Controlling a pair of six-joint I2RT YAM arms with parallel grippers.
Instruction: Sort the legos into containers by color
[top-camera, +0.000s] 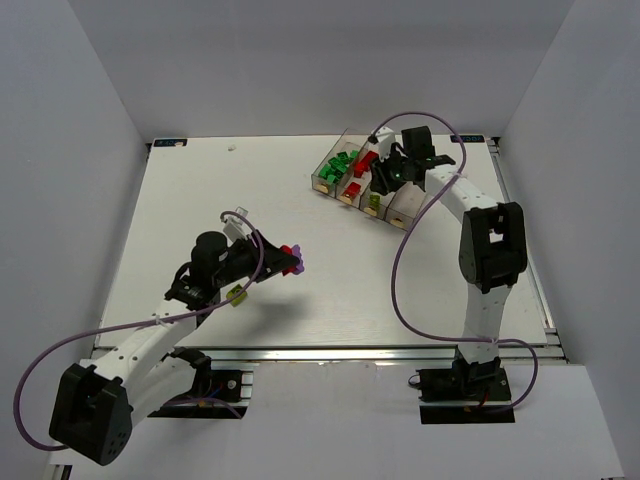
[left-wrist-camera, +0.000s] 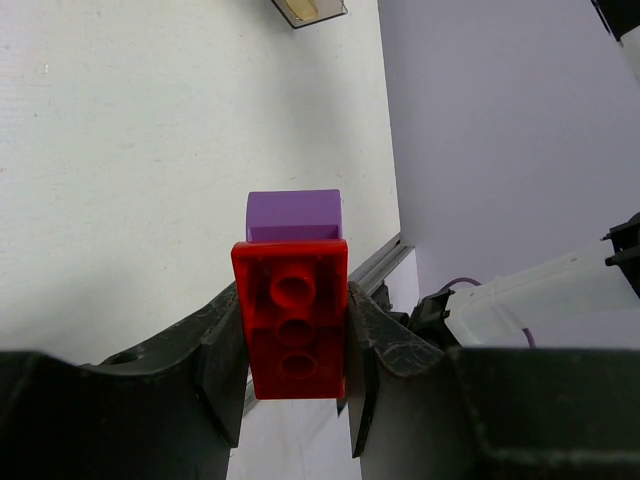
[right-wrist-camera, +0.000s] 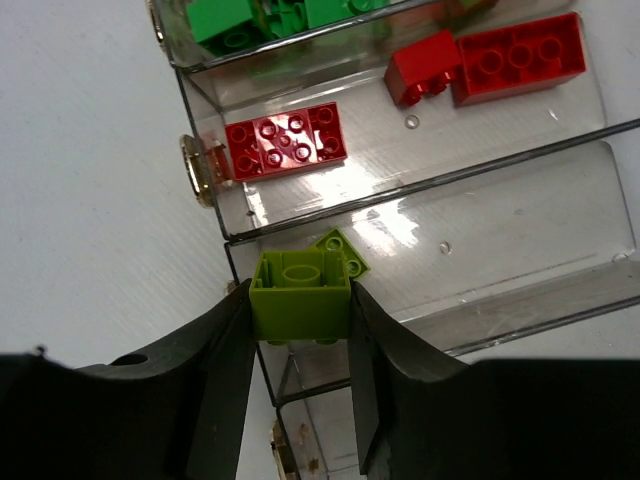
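The whole counter (top-camera: 200, 200) is viewed from high above and behind the arm bases (top-camera: 468, 385), looking down and forward. The left wrist view is taken close behind the left tool (left-wrist-camera: 295, 350), looking down over the counter to its edge. The right wrist view is set close over the bins (right-wrist-camera: 520, 220), also seen small overhead

A robotics lab test cell: plain pale wall panels (top-camera: 70, 120) box in a white bench (top-camera: 200, 190), its aluminium edge rail (top-camera: 330, 354) carrying a cabled white-and-black left arm (top-camera: 140, 345) and right arm (top-camera: 482, 300).
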